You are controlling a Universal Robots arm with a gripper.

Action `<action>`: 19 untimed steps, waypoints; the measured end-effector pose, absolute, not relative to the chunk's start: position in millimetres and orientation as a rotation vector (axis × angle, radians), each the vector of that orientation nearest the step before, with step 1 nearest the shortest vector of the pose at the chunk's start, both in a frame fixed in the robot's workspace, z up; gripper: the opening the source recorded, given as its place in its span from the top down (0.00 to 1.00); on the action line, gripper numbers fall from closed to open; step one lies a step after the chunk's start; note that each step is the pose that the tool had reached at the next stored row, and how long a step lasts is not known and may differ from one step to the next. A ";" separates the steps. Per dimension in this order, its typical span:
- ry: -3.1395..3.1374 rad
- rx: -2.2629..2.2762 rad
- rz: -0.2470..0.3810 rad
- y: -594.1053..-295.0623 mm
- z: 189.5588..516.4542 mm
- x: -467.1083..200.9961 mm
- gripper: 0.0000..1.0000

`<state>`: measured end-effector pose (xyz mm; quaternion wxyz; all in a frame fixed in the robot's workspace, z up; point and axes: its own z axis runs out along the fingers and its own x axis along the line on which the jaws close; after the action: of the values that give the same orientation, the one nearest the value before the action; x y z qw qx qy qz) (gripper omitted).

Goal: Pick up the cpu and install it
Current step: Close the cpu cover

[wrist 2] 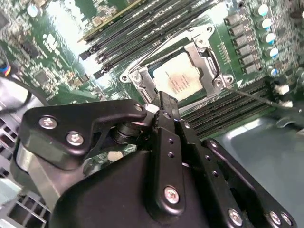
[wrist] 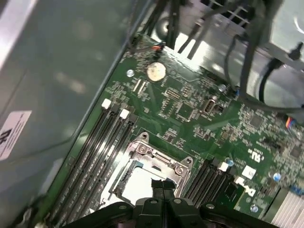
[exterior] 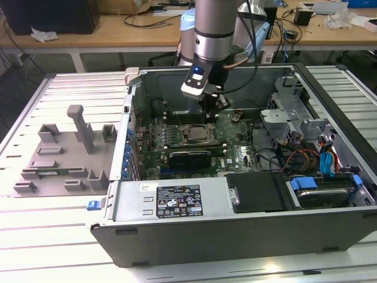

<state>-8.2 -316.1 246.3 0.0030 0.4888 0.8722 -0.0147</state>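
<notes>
1. Nearest in the exterior view: a white slatted table (exterior: 53,247) bearing an open computer case (exterior: 235,239), with a printed label (exterior: 178,202) on the near metal cover.
2. Beside the case, on the exterior view's left: a grey fixture (exterior: 62,156) with upright posts, resting on the same table.
3. Inside, past the near wall: a green motherboard (exterior: 238,154) lying flat on the case floor, with blue and orange cables (exterior: 327,159) bundled on the exterior view's right.
4. At the middle of the board: the cpu (exterior: 194,134), silver top up, seated flat in its socket. In the second wrist view, a metal socket frame (wrist 2: 137,78) around it. Rows of black memory slots (wrist: 102,142) on both sides of the socket.
5. Above the board and just beyond the cpu in the exterior view: the gripper (exterior: 215,105), hanging from the arm (exterior: 215,29).
   - Fingers (wrist: 159,187) pressed together with only a thin seam between them, gripping nothing.
   - In the second wrist view, tips over the edge of the frame, just beside the cpu. Contact with the frame impossible to tell.
6. Farthest back: wooden benches (exterior: 118,32) strewn with cables and small items.
</notes>
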 end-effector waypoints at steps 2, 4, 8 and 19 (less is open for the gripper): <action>2.787 1.434 -0.046 -316.1 246.3 -8.2 0.89; 2.819 1.368 -0.045 -316.1 246.2 -8.1 0.89; 2.900 1.183 -0.045 -316.1 245.9 -8.2 0.89; 3.018 0.823 -0.042 -316.1 245.0 -8.1 0.89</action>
<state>-8.1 -316.1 245.0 0.0065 0.2630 0.9647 -0.0135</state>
